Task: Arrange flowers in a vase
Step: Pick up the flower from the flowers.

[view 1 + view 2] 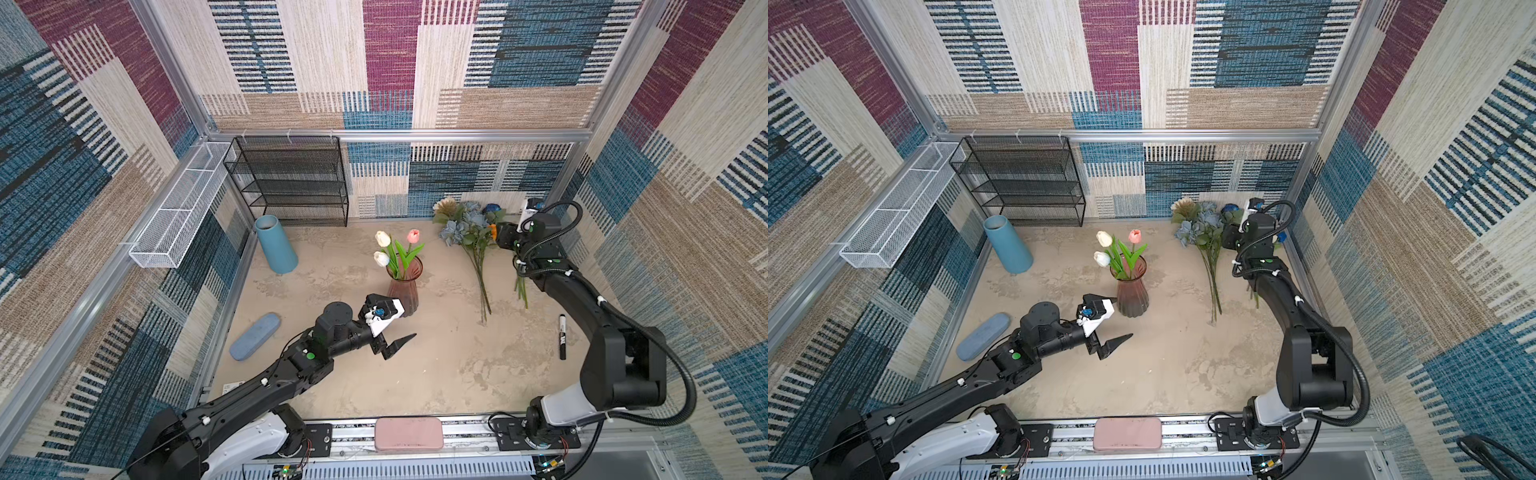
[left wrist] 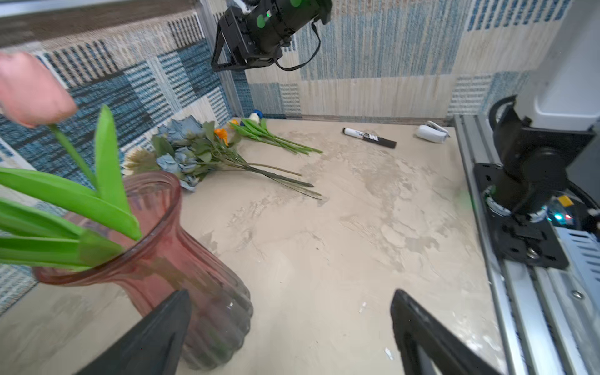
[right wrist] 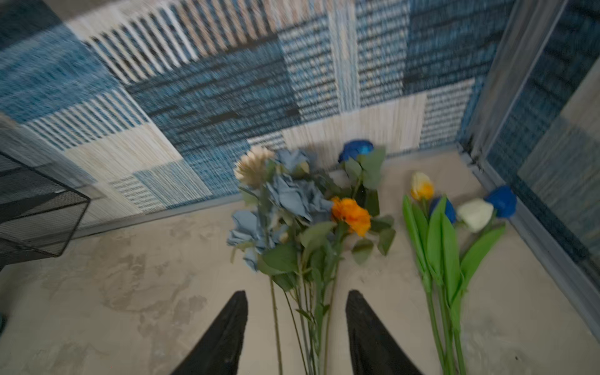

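Top views both show a booth walled in patchwork woven fabric of blue, beige and plum, floored by a mottled beige table (image 1: pixel 415 374). On the left wall hangs a white wire basket (image 1: pixel 174 216). A black mesh shelf (image 1: pixel 291 183) stands at the back, a blue cylinder (image 1: pixel 276 245) stands just before it, and a grey-blue oblong case (image 1: pixel 254 336) lies nearer the front.

The left gripper (image 2: pixel 291 298) hovers just beside the red glass vase (image 1: pixel 404 286), its jaws wide apart and empty. The vase holds two white tulips (image 1: pixel 382 238) and a pink tulip (image 1: pixel 413 236).

To the right, loose flowers (image 3: pixel 302 211) lie on the table in the far right corner. The right gripper (image 3: pixel 297 293) hangs over their stems, jaws apart and clamping nothing. A black marker (image 1: pixel 562 336) lies near the right edge.
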`<act>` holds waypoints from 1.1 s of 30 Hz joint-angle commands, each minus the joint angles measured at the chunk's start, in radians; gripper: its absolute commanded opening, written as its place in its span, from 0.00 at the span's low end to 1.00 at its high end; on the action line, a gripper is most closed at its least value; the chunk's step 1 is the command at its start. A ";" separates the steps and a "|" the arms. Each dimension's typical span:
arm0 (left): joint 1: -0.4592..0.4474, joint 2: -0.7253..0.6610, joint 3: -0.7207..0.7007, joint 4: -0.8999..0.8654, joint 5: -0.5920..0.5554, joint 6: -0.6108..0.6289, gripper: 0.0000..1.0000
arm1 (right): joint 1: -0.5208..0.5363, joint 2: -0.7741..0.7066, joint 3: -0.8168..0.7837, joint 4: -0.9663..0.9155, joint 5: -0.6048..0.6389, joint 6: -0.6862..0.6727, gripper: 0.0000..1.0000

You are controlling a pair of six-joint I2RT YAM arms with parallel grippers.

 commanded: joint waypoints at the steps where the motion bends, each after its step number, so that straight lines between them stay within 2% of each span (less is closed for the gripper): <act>1: -0.022 0.037 0.017 -0.021 0.056 -0.020 0.98 | -0.079 0.087 0.033 -0.090 -0.071 0.062 0.39; 6: -0.040 0.103 0.016 0.037 0.029 -0.027 0.97 | -0.152 0.271 0.141 -0.192 -0.062 0.011 0.35; 8: -0.041 0.110 0.020 0.039 0.017 -0.023 0.96 | -0.173 0.340 0.194 -0.236 -0.062 -0.012 0.30; 15: -0.041 0.093 -0.006 0.063 -0.027 0.003 0.96 | -0.208 0.473 0.301 -0.296 -0.087 -0.033 0.28; 28: -0.041 0.083 -0.003 0.067 -0.048 0.008 0.96 | -0.208 0.560 0.315 -0.289 -0.113 -0.037 0.14; 33: -0.041 0.094 0.014 0.064 -0.037 0.009 0.96 | -0.209 0.532 0.295 -0.285 -0.113 -0.028 0.16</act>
